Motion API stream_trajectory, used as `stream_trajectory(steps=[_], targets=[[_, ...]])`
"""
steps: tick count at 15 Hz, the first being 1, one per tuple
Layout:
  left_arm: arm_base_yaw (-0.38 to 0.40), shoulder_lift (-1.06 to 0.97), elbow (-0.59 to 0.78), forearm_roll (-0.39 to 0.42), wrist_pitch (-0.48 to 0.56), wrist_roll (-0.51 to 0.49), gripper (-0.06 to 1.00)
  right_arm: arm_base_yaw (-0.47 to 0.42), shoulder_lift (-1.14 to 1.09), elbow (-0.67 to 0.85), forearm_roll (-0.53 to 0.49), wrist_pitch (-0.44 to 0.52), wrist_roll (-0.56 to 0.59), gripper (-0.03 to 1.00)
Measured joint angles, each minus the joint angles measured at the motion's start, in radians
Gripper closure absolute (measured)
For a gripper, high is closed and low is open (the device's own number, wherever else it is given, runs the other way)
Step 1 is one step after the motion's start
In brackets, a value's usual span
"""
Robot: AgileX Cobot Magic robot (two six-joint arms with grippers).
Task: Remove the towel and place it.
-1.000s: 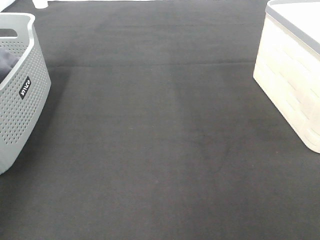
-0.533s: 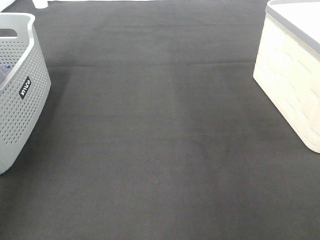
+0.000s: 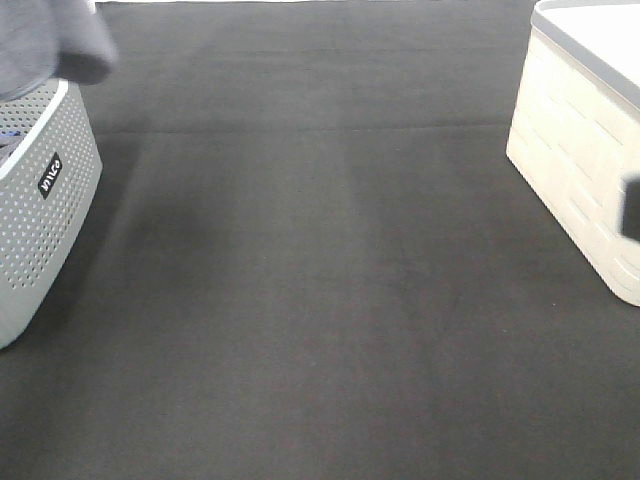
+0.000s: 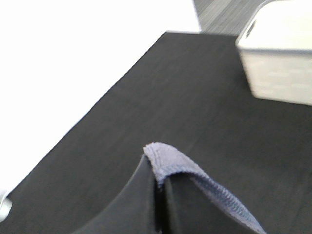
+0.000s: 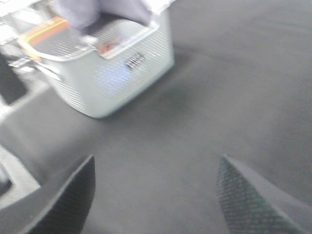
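The grey-lavender towel (image 3: 50, 40) hangs blurred above the grey perforated basket (image 3: 40, 180) at the far left. In the left wrist view my left gripper (image 4: 157, 181) is shut on a hemmed edge of the towel (image 4: 195, 176), which drapes over its dark fingers. The left gripper itself is out of the exterior view. My right gripper (image 5: 156, 195) is open and empty, high over the dark mat and facing the basket (image 5: 112, 73) with the towel (image 5: 97, 9) lifted above it. A dark blur (image 3: 630, 205) at the right edge is part of the right arm.
A white lidded bin (image 3: 580, 140) stands at the right of the black mat (image 3: 320, 280); it also shows in the left wrist view (image 4: 278, 58). The basket holds other items, one with an orange edge (image 5: 41, 29).
The towel has come up out of the basket and now hangs above it at the top left. A dark part of the right arm has entered at the right edge.
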Motion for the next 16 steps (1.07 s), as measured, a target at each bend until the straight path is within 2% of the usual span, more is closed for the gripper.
stream_trajectory(steps=[3,5,11,14,16], targets=[[-0.161,0.079,-0.054,-0.009,-0.038,0.032,0.94,0.000,0.142,0.000,0.206,-0.002,-0.270,0.28],[-0.242,0.130,-0.058,-0.009,-0.071,0.035,0.94,0.000,0.226,0.000,0.302,-0.002,-0.392,0.28],[-0.444,0.246,-0.058,-0.009,-0.181,0.062,0.94,0.000,0.456,0.000,0.510,0.063,-0.669,0.30],[-0.506,0.280,-0.058,-0.009,-0.209,0.091,0.94,0.008,0.559,0.000,0.578,0.105,-0.757,0.30],[-0.538,0.292,-0.058,-0.009,-0.233,0.105,0.94,0.093,0.621,-0.001,0.621,0.076,-0.834,0.31]])
